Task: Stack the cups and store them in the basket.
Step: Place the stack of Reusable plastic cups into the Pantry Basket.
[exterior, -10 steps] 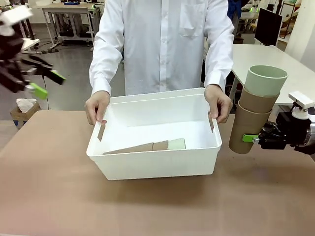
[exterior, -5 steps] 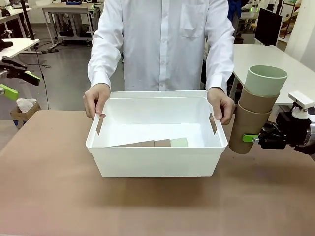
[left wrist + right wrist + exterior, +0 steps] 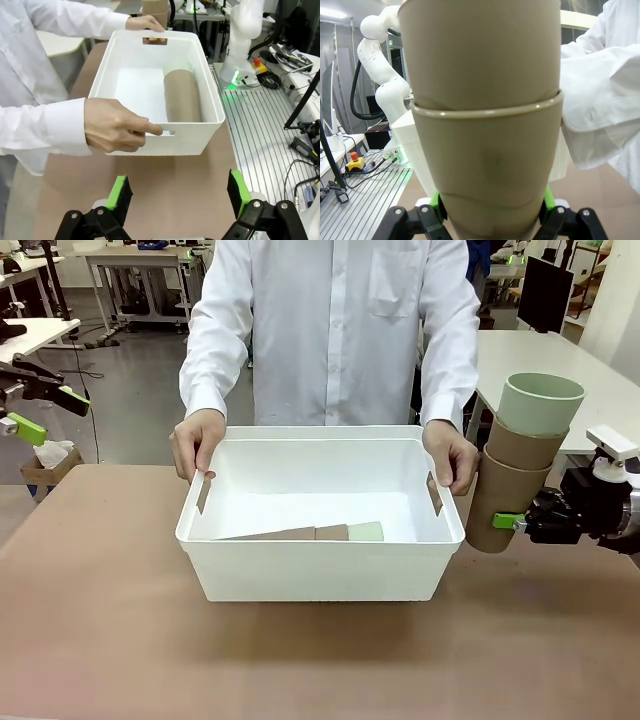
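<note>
left wrist: cups (image 3: 182, 95) in basket (image 3: 195, 142) | front: right gripper (image 3: 502, 523) holds stack (image 3: 520, 465)

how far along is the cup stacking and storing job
Done: one stack of cups lies inside the basket, held by the person's hands. In hand: the right gripper is shut on a second stack, upright just outside the basket. Left: putting that stack in. The left gripper is open, empty.
</note>
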